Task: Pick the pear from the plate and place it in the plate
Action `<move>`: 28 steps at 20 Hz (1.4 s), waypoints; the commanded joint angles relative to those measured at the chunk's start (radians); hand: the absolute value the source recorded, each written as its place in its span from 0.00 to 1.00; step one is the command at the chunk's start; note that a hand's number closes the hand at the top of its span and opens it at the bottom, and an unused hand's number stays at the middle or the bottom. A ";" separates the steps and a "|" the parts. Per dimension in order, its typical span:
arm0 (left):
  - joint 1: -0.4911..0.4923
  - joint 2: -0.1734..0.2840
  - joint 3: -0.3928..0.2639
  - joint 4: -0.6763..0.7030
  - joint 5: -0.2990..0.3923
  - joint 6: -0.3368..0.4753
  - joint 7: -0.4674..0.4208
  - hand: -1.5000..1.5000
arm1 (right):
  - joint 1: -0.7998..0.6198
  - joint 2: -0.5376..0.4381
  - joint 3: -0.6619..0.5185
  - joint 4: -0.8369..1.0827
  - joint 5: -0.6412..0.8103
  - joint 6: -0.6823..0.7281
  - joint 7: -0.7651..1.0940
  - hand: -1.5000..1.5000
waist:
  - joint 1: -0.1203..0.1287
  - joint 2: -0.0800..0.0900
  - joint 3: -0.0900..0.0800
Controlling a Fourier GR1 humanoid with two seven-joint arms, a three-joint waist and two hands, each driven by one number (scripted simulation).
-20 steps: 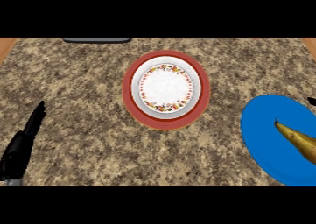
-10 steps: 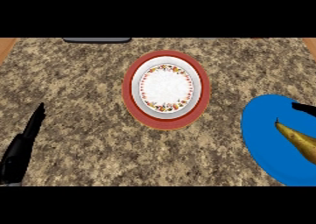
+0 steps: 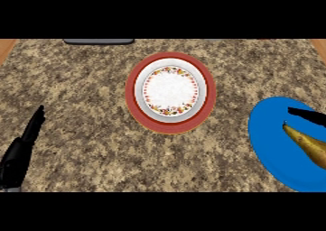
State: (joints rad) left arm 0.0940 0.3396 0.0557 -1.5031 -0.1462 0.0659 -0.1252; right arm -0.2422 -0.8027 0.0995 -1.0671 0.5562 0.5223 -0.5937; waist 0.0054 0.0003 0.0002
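We saw the pear (image 3: 310, 145) lying on the blue plate (image 3: 272, 135) at the table's right, its long axis running diagonally. Our right hand (image 3: 312, 117) reached just above it, fingers straight; our left hand (image 3: 22, 151) rested open far left.

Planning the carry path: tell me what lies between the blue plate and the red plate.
In the head view, only bare counter lies between the blue plate and the red plate; nothing stands in that stretch.
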 commanded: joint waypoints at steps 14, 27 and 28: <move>-0.006 -0.031 0.027 -0.013 -0.019 -0.047 -0.007 0.50 | -0.201 0.068 0.012 0.257 0.087 -0.056 -0.147 1.00 | 0.013 0.003 0.001; -0.110 -0.046 -0.008 0.017 -0.027 -0.060 0.037 0.50 | -0.638 0.135 -0.107 0.625 0.207 -0.474 0.136 1.00 | 0.083 0.033 0.005; -0.078 -0.035 -0.001 0.023 -0.043 -0.051 0.000 0.50 | -0.641 0.154 -0.108 0.640 0.215 -0.522 0.124 1.00 | 0.071 0.026 0.004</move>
State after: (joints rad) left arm 0.0057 0.3001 0.0505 -1.4850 -0.1815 0.0129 -0.1168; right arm -0.8145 -0.6573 0.0306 -0.5056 0.7653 0.1054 -0.4475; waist 0.0848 0.0294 0.0039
